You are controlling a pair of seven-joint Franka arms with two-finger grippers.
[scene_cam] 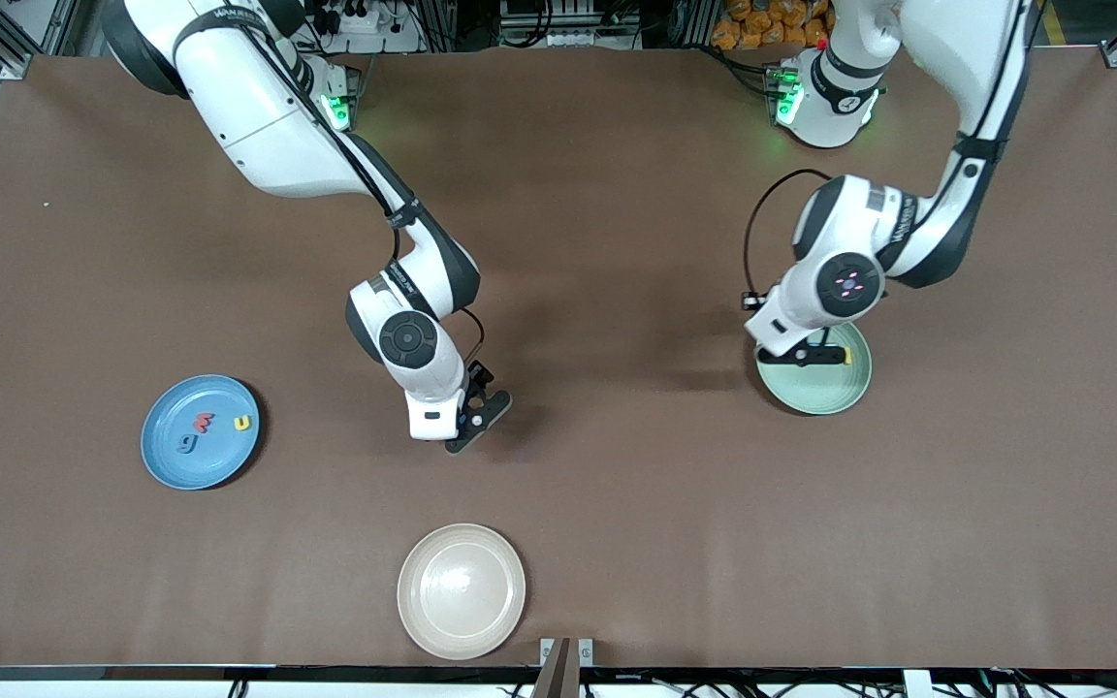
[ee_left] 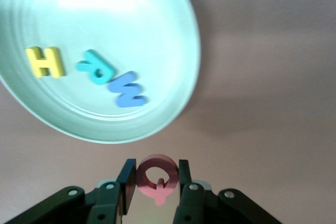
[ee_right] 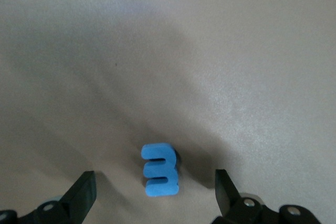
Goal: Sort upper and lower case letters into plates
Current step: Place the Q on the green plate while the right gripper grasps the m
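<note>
The pink letter Q (ee_left: 158, 176) is pinched tight in the left gripper (ee_left: 156, 182), up over the edge of the green plate (ee_left: 173, 103). It looks light and a bit squishy, so holding its round outer edges works well. A yellow H (ee_left: 45, 62), a teal letter (ee_left: 94, 67) and a blue W (ee_left: 126, 90) already lie in that plate.

The right gripper (ee_right: 155, 190) hangs wide open over a small blue letter (ee_right: 160, 170) on the brown table (scene_cam: 617, 242). The blue plate (scene_cam: 166, 460) holds three letters. The white plate (scene_cam: 462, 591) sits nearest the front camera. Nothing blocks the way.
</note>
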